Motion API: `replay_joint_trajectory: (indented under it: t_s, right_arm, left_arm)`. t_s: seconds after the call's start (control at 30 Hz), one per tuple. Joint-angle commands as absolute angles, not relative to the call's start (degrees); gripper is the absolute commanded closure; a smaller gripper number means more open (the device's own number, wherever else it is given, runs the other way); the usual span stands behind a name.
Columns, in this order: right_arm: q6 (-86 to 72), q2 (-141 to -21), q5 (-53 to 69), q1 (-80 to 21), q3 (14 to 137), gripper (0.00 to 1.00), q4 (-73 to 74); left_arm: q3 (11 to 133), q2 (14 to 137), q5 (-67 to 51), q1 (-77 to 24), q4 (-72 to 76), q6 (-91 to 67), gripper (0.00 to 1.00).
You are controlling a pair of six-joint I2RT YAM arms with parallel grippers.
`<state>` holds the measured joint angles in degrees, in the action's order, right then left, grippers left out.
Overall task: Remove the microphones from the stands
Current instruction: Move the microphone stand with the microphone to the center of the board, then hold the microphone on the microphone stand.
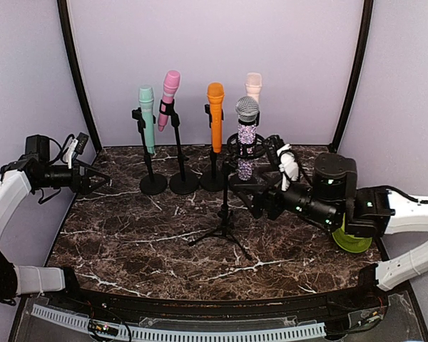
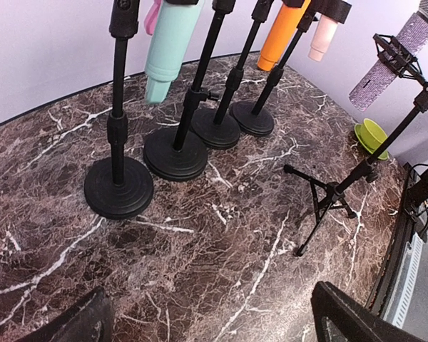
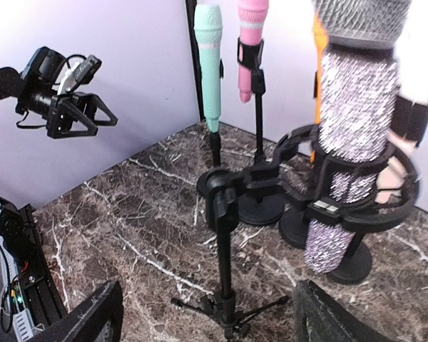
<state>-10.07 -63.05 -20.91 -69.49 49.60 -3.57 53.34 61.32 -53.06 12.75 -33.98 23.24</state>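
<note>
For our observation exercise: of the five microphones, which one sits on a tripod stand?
The sparkly silver microphone in front; the mint, pink, orange and cream ones have round-based stands.

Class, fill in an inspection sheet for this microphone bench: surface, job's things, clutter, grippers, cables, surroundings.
Surface: dark marbled table.
Job's things: glitter microphone upright in the ring clip of the tripod stand.
Clutter: mint mic, pink mic, orange mic and cream mic on round-base stands at the back; green dish at right.
Grippers: left gripper open, at the left edge; right gripper open beside the tripod stand, holding nothing.
Cables: loose loops on the left wrist; white-wrapped bundle on the right arm.
Surroundings: lilac walls.
</note>
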Motion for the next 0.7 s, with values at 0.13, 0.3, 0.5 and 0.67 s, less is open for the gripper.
replay_joint_trajectory:
  t_s: [0.13, 0.3, 0.5, 0.67]
  right_arm:
    - [-7.3, -59.2, -26.8, -66.9, 63.6, 0.23, 10.9]
    - [-3.8, -65.8, -22.0, -60.6, 70.9, 0.25, 10.7]
    - [-4.9, -67.7, -19.7, -59.2, 70.6, 0.25, 7.7]
    - [-11.8, -63.2, -20.6, -59.2, 63.2, 0.25, 5.3]
  left_arm:
    - [57.1, 59.2, -61.4, 12.3, -39.7, 26.5, 0.01]
    - [58.7, 58.6, -61.0, 10.3, -41.6, 27.0, 0.01]
    - [63.0, 59.1, -60.8, 5.0, -40.4, 23.2, 0.01]
    - [72.3, 63.3, -55.1, -6.9, -35.0, 16.8, 0.01]
